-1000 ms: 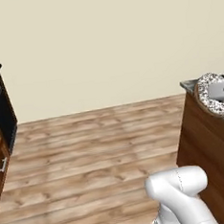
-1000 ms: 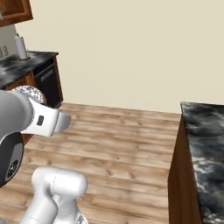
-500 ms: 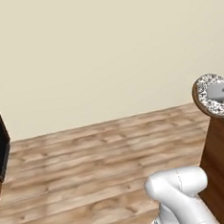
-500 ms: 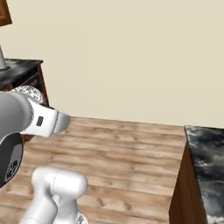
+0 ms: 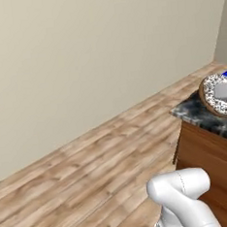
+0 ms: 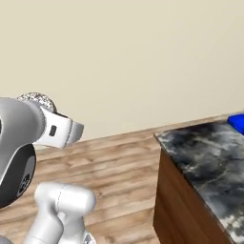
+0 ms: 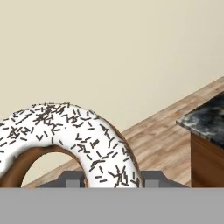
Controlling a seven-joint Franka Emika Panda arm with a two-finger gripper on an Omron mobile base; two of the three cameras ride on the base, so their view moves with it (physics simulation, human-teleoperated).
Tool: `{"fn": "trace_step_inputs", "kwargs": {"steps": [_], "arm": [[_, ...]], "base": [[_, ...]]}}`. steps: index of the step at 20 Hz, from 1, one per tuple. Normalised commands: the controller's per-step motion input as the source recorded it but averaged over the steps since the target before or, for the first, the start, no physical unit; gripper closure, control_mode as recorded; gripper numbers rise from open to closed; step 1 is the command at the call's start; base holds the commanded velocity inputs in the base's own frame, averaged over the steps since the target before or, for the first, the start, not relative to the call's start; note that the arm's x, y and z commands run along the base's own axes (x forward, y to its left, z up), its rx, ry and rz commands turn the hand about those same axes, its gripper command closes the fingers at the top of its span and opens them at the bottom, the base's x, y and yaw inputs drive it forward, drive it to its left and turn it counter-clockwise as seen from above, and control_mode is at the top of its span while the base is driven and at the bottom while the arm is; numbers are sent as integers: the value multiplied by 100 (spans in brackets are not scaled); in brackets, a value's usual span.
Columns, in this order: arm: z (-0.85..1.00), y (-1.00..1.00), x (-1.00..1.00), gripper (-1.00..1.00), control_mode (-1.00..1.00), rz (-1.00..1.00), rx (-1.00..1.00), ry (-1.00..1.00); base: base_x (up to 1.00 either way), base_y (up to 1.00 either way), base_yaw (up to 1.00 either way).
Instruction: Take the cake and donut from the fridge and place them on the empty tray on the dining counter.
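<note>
The donut [image 7: 65, 131], white-frosted with dark sprinkles and a brown rim, stands on edge up off the floor. The black marble dining counter [image 6: 205, 157] carries the blue tray [image 6: 237, 121] at its far end.
</note>
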Motion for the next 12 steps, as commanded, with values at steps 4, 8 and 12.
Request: {"fn": "trace_step_inputs", "kwargs": {"steps": [4,8,12], "arm": [[0,0,0,100,100,0,0,0],[0,0,0,100,100,0,0,0],[0,0,0,100,100,0,0,0]], "base": [[100,100,-54],[100,98,-61],[100,97,-62]]}}
